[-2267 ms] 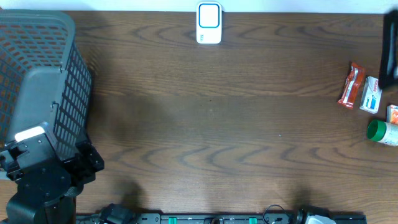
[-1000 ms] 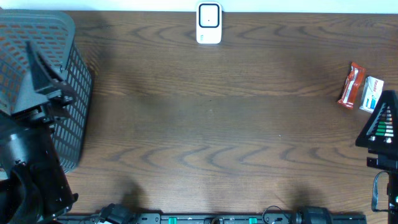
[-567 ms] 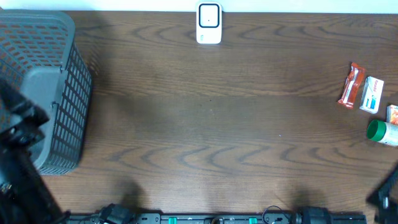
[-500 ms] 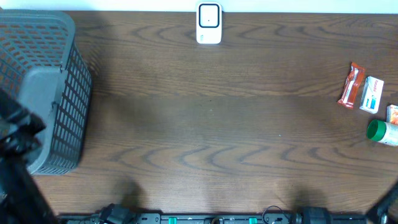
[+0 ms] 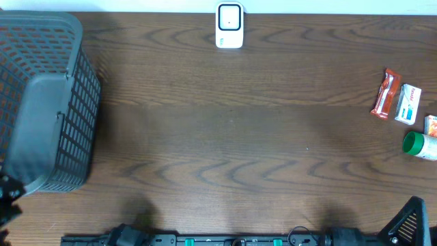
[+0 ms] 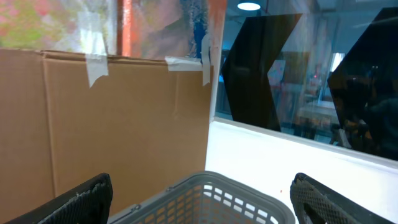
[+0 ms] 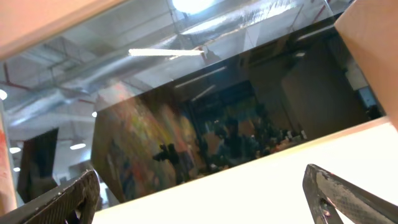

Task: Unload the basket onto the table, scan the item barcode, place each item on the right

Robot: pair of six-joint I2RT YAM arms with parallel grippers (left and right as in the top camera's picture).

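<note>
Both arms have pulled back to the near corners of the desk (image 5: 232, 137). The left gripper (image 6: 199, 199) and right gripper (image 7: 205, 196) both gape wide, holding nothing. The items (image 5: 403, 113) lie at the right edge, the scanner (image 5: 229, 26) at the far edge.

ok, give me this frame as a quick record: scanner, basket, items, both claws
scanner: white barcode scanner, far edge of table, centre
basket: grey mesh basket, far left
items: red packet, white box, green-capped bottle, at right edge; a fourth item is cut off by the frame
left claw: open, empty, aimed over basket rim
right claw: open, empty, tilted up toward window
</note>
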